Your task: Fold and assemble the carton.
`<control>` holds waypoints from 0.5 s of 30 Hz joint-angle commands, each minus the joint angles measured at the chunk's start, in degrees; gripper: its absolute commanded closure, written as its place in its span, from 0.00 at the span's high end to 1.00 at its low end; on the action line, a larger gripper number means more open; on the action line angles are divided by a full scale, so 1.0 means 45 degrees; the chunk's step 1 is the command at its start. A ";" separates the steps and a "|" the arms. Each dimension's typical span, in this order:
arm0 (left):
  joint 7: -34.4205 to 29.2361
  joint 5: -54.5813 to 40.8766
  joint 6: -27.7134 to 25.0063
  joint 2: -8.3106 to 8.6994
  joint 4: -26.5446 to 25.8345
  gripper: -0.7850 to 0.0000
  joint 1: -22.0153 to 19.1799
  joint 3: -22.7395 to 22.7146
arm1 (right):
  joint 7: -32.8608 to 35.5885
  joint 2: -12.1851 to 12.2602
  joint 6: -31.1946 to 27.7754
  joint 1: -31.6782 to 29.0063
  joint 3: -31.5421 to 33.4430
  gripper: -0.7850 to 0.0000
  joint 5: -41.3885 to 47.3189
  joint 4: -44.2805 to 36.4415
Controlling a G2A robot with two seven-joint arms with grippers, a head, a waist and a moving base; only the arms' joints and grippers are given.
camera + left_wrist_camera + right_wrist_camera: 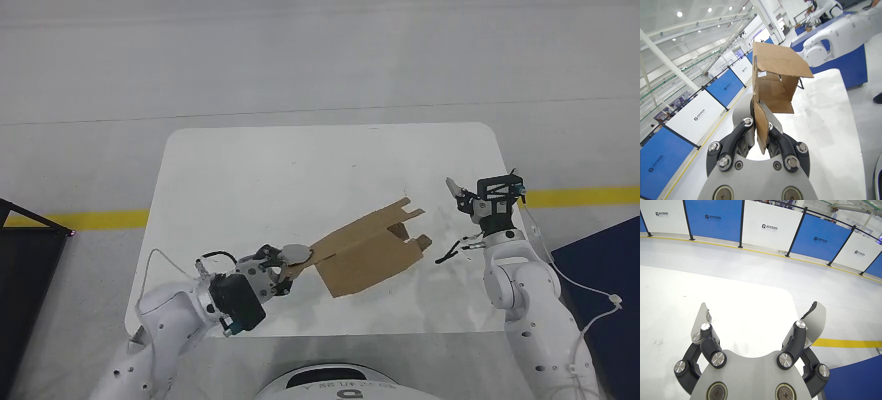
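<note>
White desk, factory hall behind. Half-open carton over front middle, tilted, one end flap pinched by left end effector. Right end effector spread, empty, well apart near right edge. Probably mid-opening; next, likely bracing far end to square it.

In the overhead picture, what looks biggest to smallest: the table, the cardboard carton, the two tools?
1. table
2. carton
3. left tool, shut on the carton's flap, and right tool, open: they look about alike, so I won't rank them.
</note>
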 commanded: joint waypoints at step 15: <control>0.1119 -0.3961 -0.2945 0.0101 0.1863 0.00 -0.1430 0.0335 | 0.0000 0.0000 0.0000 0.0000 0.0000 1.00 0.0000 0.0000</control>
